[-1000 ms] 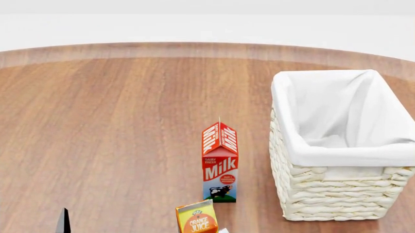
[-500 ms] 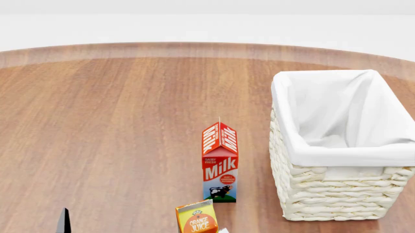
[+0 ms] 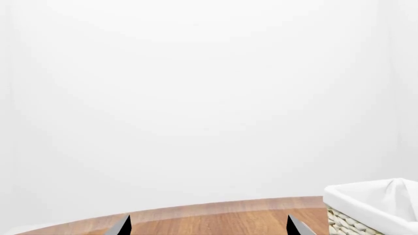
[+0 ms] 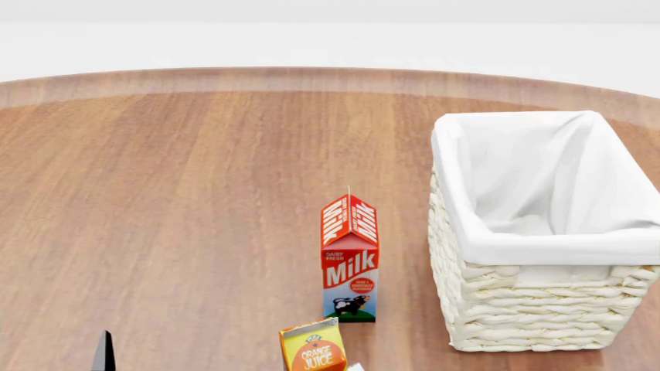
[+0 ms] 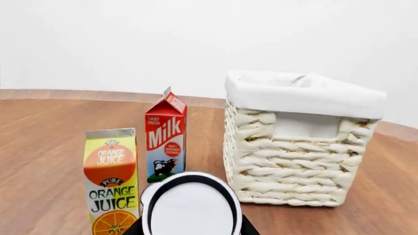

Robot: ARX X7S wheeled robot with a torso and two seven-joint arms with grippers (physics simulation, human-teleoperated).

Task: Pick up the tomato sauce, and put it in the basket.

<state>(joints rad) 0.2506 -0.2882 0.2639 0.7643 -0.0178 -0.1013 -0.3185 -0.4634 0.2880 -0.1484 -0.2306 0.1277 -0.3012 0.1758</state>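
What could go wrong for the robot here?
1. The orange juice carton stands right beside the white round top, probably the tomato sauce. Reaching for it could tip the carton.
2. The milk carton stands near the basket. A low carry might knock it over.

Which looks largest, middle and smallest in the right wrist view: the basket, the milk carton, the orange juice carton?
1. basket, clearly largest.
2. orange juice carton looks larger than the milk carton, the smallest; the juice stands nearer the camera and is cut off below.
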